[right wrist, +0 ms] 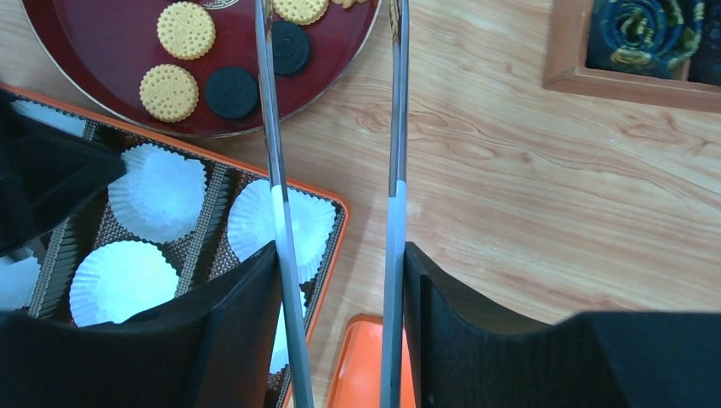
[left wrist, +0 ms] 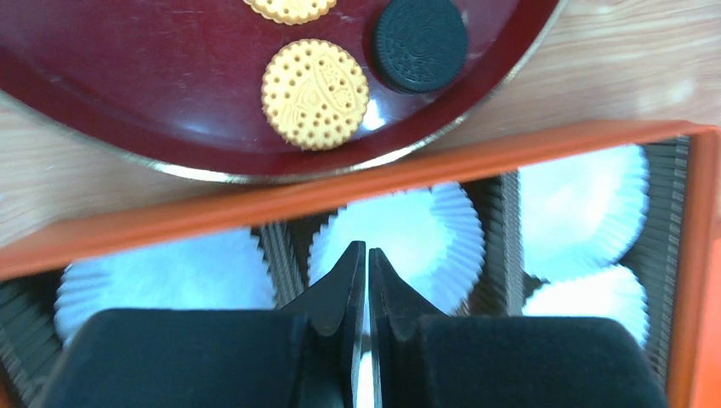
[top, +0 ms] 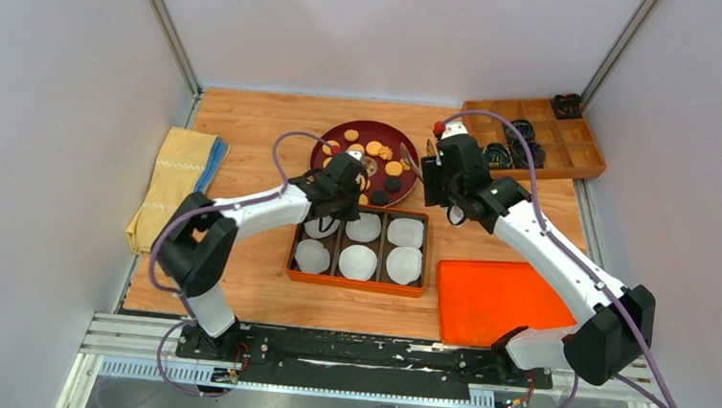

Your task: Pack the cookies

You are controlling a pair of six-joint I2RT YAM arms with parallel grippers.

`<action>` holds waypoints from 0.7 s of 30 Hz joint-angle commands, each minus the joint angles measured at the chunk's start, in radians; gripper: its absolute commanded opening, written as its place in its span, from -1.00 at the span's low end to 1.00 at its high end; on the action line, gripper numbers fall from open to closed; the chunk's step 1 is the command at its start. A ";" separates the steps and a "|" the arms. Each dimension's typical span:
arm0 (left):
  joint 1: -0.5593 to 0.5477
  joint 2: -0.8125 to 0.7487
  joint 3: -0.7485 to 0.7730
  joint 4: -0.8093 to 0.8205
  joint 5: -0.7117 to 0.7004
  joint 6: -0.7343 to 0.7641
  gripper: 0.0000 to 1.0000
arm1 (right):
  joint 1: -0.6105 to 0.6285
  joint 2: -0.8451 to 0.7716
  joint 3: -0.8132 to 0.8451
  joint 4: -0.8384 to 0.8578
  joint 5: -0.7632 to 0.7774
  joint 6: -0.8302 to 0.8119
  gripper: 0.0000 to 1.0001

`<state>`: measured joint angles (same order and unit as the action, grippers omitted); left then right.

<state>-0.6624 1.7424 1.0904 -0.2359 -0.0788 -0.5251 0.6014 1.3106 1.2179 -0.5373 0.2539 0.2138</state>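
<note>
Yellow towel (top: 178,186) left — flat orange tray (top: 494,300) right, wooden compartment box (top: 535,135) behind; 6 white paper cups (top: 357,261).

White arms (top: 256,208), black joints (top: 202,251), thin purple cables (top: 282,152).

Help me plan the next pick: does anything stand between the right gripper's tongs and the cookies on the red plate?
Nothing visible does. The tongs held in the right gripper reach over the red plate edge, with cookies lying uncovered beside their arms. The left gripper is shut, off to the side above the box.
</note>
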 commanded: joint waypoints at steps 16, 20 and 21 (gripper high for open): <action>0.006 -0.573 -0.076 -0.261 -0.221 0.012 -0.33 | 0.014 0.420 0.244 0.089 -0.060 -0.083 0.13; 0.005 -0.597 -0.084 -0.268 -0.226 0.015 -0.32 | 0.010 0.498 0.277 0.090 -0.031 -0.093 0.12; 0.006 -0.601 -0.086 -0.270 -0.231 0.019 -0.31 | 0.009 0.507 0.276 0.089 -0.029 -0.094 0.11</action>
<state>-0.6624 1.1652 1.0203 -0.4706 -0.2680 -0.5232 0.6018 1.7817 1.4525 -0.4549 0.1810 0.1459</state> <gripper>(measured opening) 0.340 0.571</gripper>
